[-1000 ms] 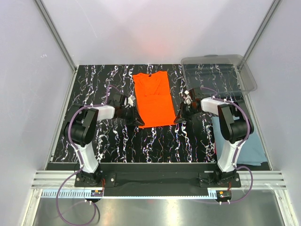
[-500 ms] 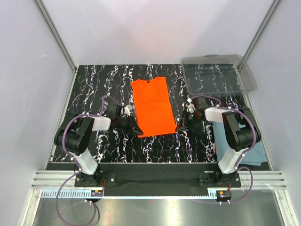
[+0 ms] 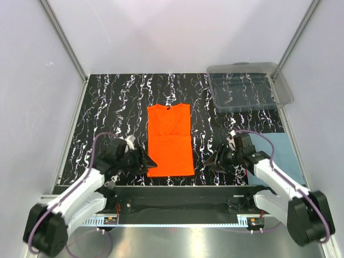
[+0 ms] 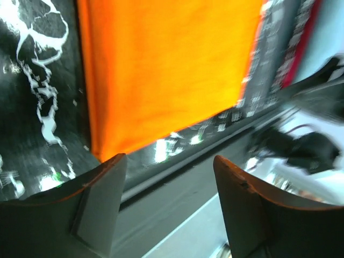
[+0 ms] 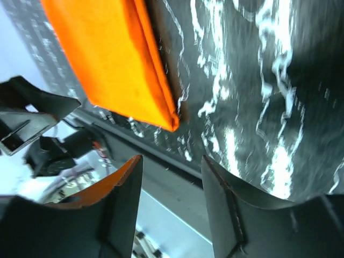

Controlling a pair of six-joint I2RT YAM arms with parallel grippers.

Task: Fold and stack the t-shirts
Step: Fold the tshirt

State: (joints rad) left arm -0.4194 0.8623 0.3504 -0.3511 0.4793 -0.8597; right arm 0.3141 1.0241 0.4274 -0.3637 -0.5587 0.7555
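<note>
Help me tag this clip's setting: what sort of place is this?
Most likely a robotics lab enclosure, not a home: a left arm and right arm bolted at the edge of a black marbled table, white walls on metal framing, and an orange t-shirt laid flat.

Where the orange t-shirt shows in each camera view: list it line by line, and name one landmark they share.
Top external: orange t-shirt mid-picture, a long folded strip.
Left wrist: orange t-shirt fills the upper middle.
Right wrist: orange t-shirt upper left, folded corner pointing down-right.
Shared landmark: the black, white-veined tabletop under it.
</note>
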